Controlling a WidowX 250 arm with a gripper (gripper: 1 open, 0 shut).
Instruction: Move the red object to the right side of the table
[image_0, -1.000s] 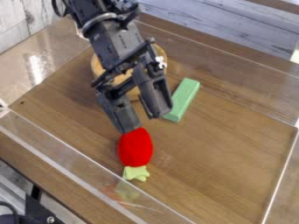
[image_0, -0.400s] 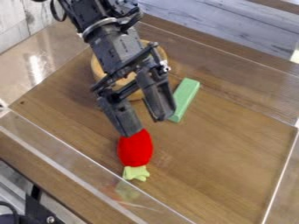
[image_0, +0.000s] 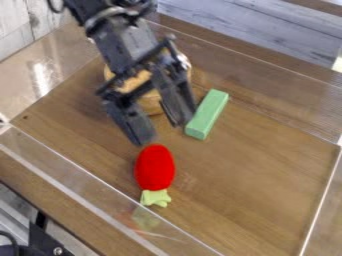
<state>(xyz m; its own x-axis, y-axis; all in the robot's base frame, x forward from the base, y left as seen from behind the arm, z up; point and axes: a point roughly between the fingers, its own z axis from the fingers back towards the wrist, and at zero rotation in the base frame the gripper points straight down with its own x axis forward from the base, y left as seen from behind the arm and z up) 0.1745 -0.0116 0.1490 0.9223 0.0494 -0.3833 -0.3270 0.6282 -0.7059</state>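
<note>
1. Near the front edge of the table (image_0: 267, 170), close to the low clear wall (image_0: 80, 190), sits the red object (image_0: 156, 167). It's left of centre in the camera view, so all the rightward travel is ahead.

2. Gripper (image_0: 156, 108) hangs just above and behind it, jaws spread wide, nothing between them, no contact w/ the toy that I can see. One dark finger (image_0: 135, 124) comes down toward the toy's upper left, the other (image_0: 177, 104) sits further back and right.

3. Handling, my guess: small toy, looks like fuzzy fabric, prob. light. Rounded egg shape means it could squirt out of a pinch or roll if nudged. Doesn't look fragile. Stiff vs. soft: can't tell from here.

4. Where to grab: across the widest part of the red body, jaws on opposite flanks, approx. at mid-length. Avoid the pale green leafy stub (image_0: 156, 197); it's thin and prob. floppy, poor purchase.

5. Orientation: long axis runs roughly front-to-back on the table, near vertical in the picture. Green stub end points toward the front wall and the viewer; rounded red end points back toward the gripper. Seems to be lying on its side, not standing.

6. Other stuff: green block (image_0: 206, 113) lies behind and to the right, well apart from the toy; wooden bowl (image_0: 178, 78) is mostly hidden behind the arm. The block is nearest the likely rightward path, so mind it.
</note>
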